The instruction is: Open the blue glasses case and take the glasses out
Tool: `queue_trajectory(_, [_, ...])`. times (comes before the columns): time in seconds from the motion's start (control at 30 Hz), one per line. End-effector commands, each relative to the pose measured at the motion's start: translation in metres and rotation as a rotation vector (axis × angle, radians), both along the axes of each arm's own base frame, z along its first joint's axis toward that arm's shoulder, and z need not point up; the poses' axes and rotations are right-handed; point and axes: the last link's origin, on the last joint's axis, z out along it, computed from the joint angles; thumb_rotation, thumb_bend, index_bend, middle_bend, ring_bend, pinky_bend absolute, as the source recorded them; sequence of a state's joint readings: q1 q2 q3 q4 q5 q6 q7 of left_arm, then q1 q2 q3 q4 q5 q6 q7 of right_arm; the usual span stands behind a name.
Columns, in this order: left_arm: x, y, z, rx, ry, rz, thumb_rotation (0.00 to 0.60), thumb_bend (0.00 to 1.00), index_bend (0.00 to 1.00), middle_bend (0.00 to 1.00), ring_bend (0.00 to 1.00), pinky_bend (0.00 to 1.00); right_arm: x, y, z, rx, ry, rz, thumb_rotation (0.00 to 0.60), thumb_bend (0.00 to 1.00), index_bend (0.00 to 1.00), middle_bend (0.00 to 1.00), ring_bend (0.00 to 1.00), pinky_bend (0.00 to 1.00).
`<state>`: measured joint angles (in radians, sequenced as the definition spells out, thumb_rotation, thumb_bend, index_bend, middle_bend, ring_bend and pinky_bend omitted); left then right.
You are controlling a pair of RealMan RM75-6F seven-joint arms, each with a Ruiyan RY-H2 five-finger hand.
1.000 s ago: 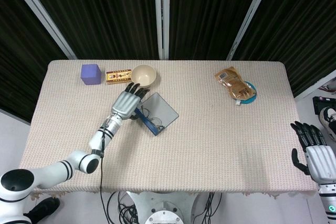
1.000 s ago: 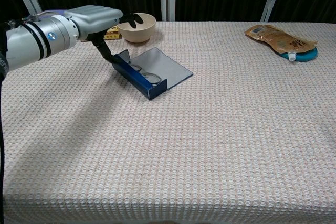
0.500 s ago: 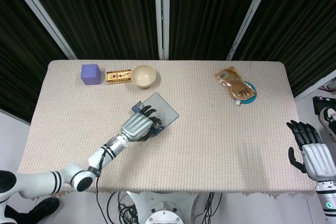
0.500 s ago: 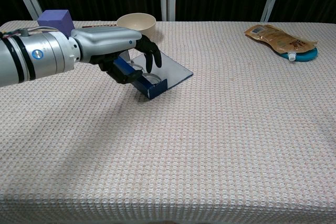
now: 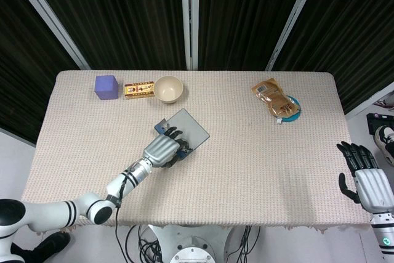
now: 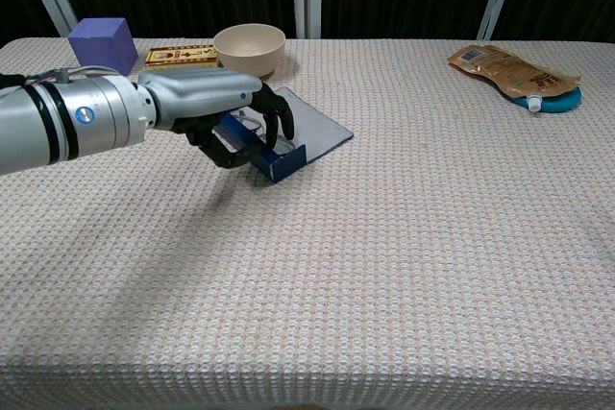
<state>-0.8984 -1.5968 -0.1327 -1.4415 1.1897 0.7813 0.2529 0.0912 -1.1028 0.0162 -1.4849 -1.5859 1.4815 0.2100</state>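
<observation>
1. The left robot hand (image 6: 226, 117) reaches over the blue glasses case (image 6: 283, 136), its dark fingers (image 6: 279, 120) curled down into the open tray of the case. Whether those fingers actually pinch the glasses (image 6: 252, 124) cannot be told, because the hand covers part of them.
2. In the head view the same left robot hand (image 5: 162, 151) lies across the near half of the case (image 5: 191, 129), with the forearm running down towards the lower left corner of the table (image 5: 246, 170).
3. The case lies open, a little left of the middle of the table. Its grey lid lies flat on the cloth, and the blue tray wall stands up at the near edge.
4. Much of the glasses frame shows in the chest view, just behind the fingers, inside the tray.
5. The right robot hand (image 5: 364, 173) hangs off the right edge of the table, fingers spread apart, holding nothing, well apart from the case.
6. A cream bowl (image 6: 250, 49) stands beyond the case, near the far edge.
7. Just left of the bowl lies a flat yellow and red box (image 6: 181, 54), and left of that a purple cube (image 6: 103, 43).
8. Far to the right, a brown pouch (image 6: 509, 72) rests on a blue dish (image 6: 557, 98), with its white cap pointing towards the near side.
</observation>
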Motion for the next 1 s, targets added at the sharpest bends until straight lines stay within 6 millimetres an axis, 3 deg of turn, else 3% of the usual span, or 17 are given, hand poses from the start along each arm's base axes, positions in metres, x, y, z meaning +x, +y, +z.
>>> queue_trajectory(0.03, [-0.002, -0.002, 0.0, -0.008, 0.014, 0.001, 0.6, 0.53, 0.27, 0.33, 0.08, 0.0, 0.0, 0.0, 0.0, 0.0, 0.0, 0.0, 0.6, 0.59, 0.0, 0.07, 0.0, 0.0])
queue_trajectory(0.27, [-0.017, -0.006, 0.013, -0.009, 0.085, 0.002, 0.6, 0.54, 0.26, 0.36, 0.08, 0.0, 0.003, -0.002, -0.001, 0.005, 0.002, 0.006, 0.6, 0.59, 0.0, 0.07, 0.0, 0.0])
queue_trajectory(0.53, [-0.047, -0.006, 0.038, 0.046, 0.227, 0.006, 0.6, 0.54, 0.26, 0.38, 0.08, 0.0, 0.007, -0.003, -0.003, 0.009, 0.007, 0.012, 0.6, 0.59, 0.0, 0.07, 0.0, 0.0])
queue_trajectory(0.8, [-0.078, 0.007, 0.06, 0.117, 0.352, 0.053, 0.6, 0.54, 0.26, 0.38, 0.08, 0.0, 0.009, 0.0, -0.002, 0.004, 0.011, 0.008, 0.6, 0.59, 0.0, 0.07, 0.0, 0.0])
queue_trajectory(1.0, [-0.089, 0.021, 0.069, 0.171, 0.379, 0.101, 0.6, 0.54, 0.27, 0.38, 0.08, 0.0, 0.009, 0.002, -0.001, -0.004, 0.01, 0.005, 0.6, 0.59, 0.0, 0.07, 0.0, 0.0])
